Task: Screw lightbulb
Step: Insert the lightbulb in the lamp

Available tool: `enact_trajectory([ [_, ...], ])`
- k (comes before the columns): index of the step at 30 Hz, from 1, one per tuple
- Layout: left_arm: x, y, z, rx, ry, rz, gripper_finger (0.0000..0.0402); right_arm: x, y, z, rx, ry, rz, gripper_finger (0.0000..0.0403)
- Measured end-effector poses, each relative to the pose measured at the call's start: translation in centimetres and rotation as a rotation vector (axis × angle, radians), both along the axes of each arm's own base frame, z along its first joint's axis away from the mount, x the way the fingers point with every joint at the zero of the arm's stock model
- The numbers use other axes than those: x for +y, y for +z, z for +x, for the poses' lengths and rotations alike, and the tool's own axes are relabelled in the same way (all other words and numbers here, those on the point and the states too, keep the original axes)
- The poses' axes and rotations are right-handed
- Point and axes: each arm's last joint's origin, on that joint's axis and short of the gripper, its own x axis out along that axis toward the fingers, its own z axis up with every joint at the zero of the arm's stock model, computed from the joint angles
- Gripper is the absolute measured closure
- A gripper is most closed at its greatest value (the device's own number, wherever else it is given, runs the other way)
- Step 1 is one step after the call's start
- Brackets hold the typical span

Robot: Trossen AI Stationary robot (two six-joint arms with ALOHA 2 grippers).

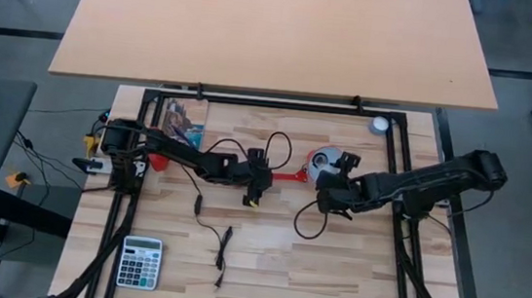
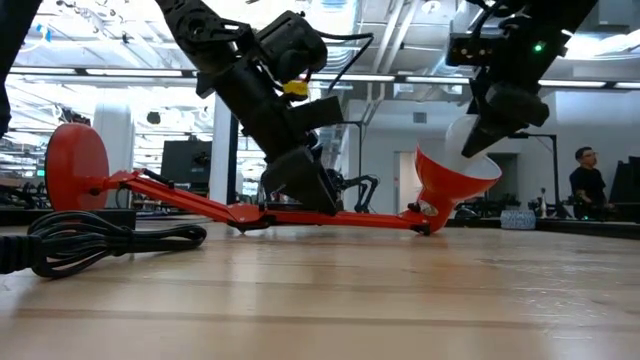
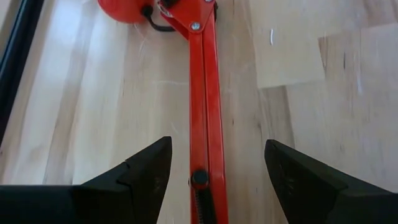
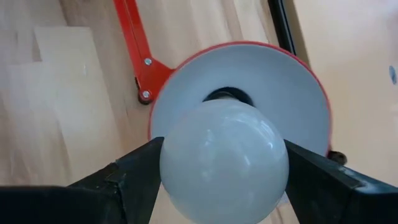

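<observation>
Red lamp point(image 2: 300, 212), black cord point(image 2: 110, 243) beside, calculator point(image 1: 140, 261) well apart

A red desk lamp point(image 2: 230, 205) lies on its side on the wooden table point(image 2: 400, 300), its round base point(image 2: 76, 162) standing on edge at one end and its shade point(image 2: 452, 185) tipped up at the other. Above the shade's mouth the right gripper point(image 2: 480, 140) holds the white lightbulb point(image 2: 462, 135), which dips into the shade. The left gripper point(image 2: 300, 185) is open over the lamp's arm near its middle. A coiled black cable point(image 2: 110, 240) lies beside the lamp's base. Beyond the shade, a person point(image 2: 585, 185) stands in the room.
</observation>
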Motion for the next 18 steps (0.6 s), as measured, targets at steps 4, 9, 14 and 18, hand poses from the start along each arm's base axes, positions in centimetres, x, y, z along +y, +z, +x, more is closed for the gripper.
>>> enact_trajectory([
  [4, 0.0, -0.4, -0.3, 0.01, 0.005, -0.003, 0.0151, 0.1, 0.8, -0.9, 0.015, 0.02, -0.006, 0.0101],
  [9, 0.0, -1.0, -0.7, 0.026, 0.008, -0.017, 0.0152, 0.8, 2.8, -2.5, -0.076, 0.08, 0.064, 0.0101],
  [14, 0.0, -1.6, -1.2, 0.042, 0.011, -0.034, 0.0152, 1.3, 3.4, -4.9, -0.202, 0.139, 0.104, 0.0101],
  [18, 0.0, -1.6, -1.1, 0.026, -0.007, -0.061, 0.0153, 1.1, 2.4, -6.2, -0.317, 0.137, 0.14, 0.0101],
])
